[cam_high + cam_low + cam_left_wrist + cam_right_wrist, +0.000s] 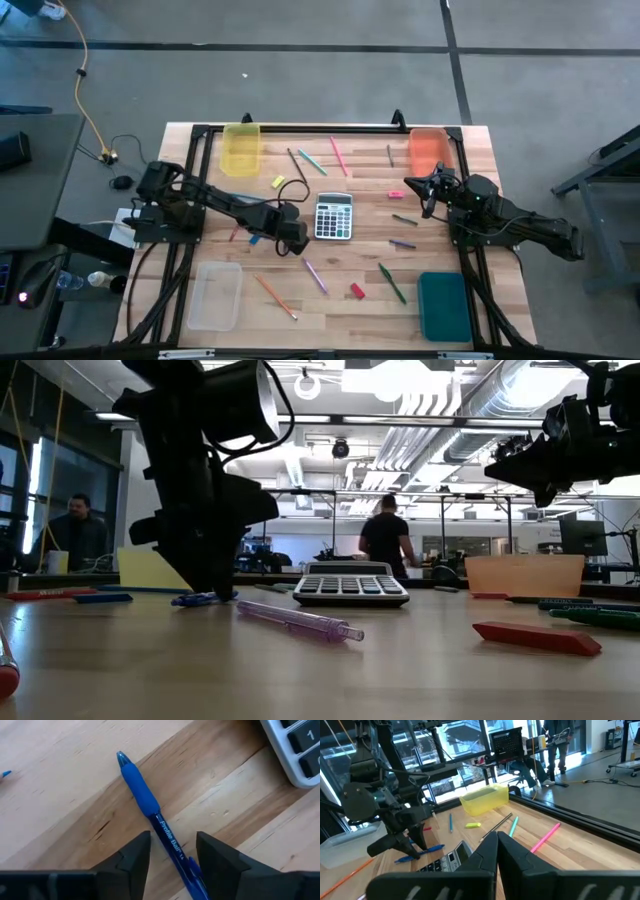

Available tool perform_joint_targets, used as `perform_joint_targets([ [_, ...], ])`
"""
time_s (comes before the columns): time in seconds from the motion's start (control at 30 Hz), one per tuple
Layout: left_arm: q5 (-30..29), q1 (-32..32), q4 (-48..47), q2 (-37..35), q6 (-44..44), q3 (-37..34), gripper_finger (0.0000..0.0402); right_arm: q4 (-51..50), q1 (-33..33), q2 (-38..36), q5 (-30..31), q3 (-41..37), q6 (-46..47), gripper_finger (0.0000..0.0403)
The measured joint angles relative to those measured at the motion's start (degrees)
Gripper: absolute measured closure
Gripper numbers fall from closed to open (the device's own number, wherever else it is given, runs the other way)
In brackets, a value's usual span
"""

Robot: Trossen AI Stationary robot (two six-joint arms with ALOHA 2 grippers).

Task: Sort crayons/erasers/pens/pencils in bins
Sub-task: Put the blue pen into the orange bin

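My left claw [172,851] is down at the table [350,310], fingers spread, straddling a blue pen [150,810] that lies flat on the wood. Whether my fingers touch it, I cannot tell. The pen sits just at nine o'clock of the calculator [334,216]. My right claw [428,195] hangs shut and empty above the table, at seven o'clock of the orange bin [431,150]. The yellow bin [241,148] stands at ten o'clock of the calculator, with the clear bin [214,295] at eight and the teal bin [443,305] at five.
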Motion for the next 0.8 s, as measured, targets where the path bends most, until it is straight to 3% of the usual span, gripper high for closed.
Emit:
perform_joint_targets([
  [0.47, 5.6, 0.3, -0.8, 0.1, 8.3, 0.0, 0.0349, 0.0, 0.0, 0.0, 0.0, 0.0, 0.0, 0.0402],
  [0.8, 6.5, 0.4, -4.6, -2.3, 10.7, -0.3, 0.0384, 0.0, 0.0, 0.0, 0.0, 0.0, 0.0, 0.0402],
])
